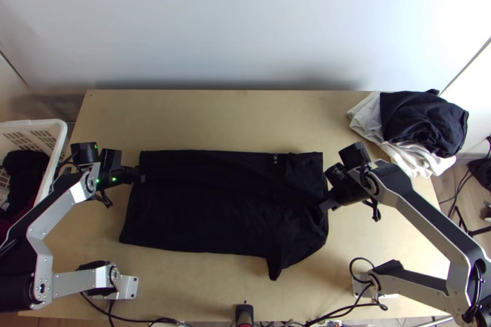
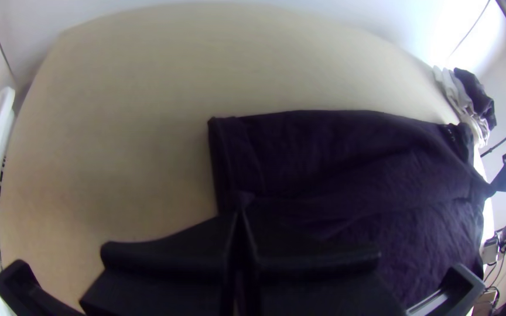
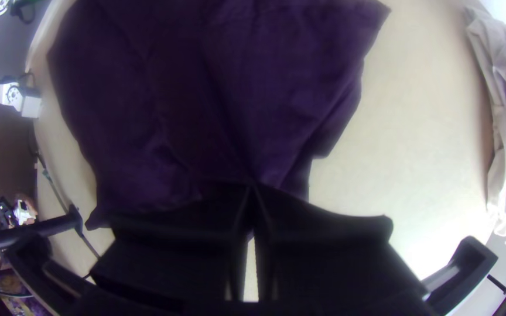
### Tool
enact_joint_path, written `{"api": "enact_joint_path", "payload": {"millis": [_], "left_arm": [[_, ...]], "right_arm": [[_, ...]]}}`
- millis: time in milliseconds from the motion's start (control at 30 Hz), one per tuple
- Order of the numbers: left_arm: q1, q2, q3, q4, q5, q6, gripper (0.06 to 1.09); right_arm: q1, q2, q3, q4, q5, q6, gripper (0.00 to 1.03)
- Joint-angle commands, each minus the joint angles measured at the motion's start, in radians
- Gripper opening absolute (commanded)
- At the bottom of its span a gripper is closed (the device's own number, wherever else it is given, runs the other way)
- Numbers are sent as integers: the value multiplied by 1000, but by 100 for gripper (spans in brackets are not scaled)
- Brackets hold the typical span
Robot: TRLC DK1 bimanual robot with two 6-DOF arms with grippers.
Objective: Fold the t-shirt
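The black t-shirt (image 1: 208,204) lies across the middle of the table in a wide, roughly rectangular shape, one sleeve corner poking toward the near edge at its right. At its left edge, near the upper corner, is my left gripper (image 1: 141,178); in the left wrist view that gripper (image 2: 241,213) is shut on a pinch of the t-shirt (image 2: 346,158). My right gripper (image 1: 325,206) is at the shirt's right edge, around the collar end. In the right wrist view the right gripper (image 3: 253,188) is shut on the t-shirt (image 3: 206,93), with creases running from its fingertips.
A pile of white and dark clothes (image 1: 423,124) rests on the table's back right corner. Beside the left edge stands a white basket (image 1: 52,149) with dark clothes inside. Bare table (image 1: 233,118) lies behind the shirt; cables run along the near edge.
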Motion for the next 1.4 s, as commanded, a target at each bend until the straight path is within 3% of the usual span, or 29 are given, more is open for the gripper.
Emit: {"api": "enact_joint_path", "payload": {"millis": [0, 1367], "left_arm": [[-3, 8, -24, -1, 3, 6, 9], [16, -244, -87, -213, 43, 6, 9]], "right_arm": [[0, 1, -32, 8, -4, -4, 3], [-6, 4, -34, 24, -3, -1, 3]]}}
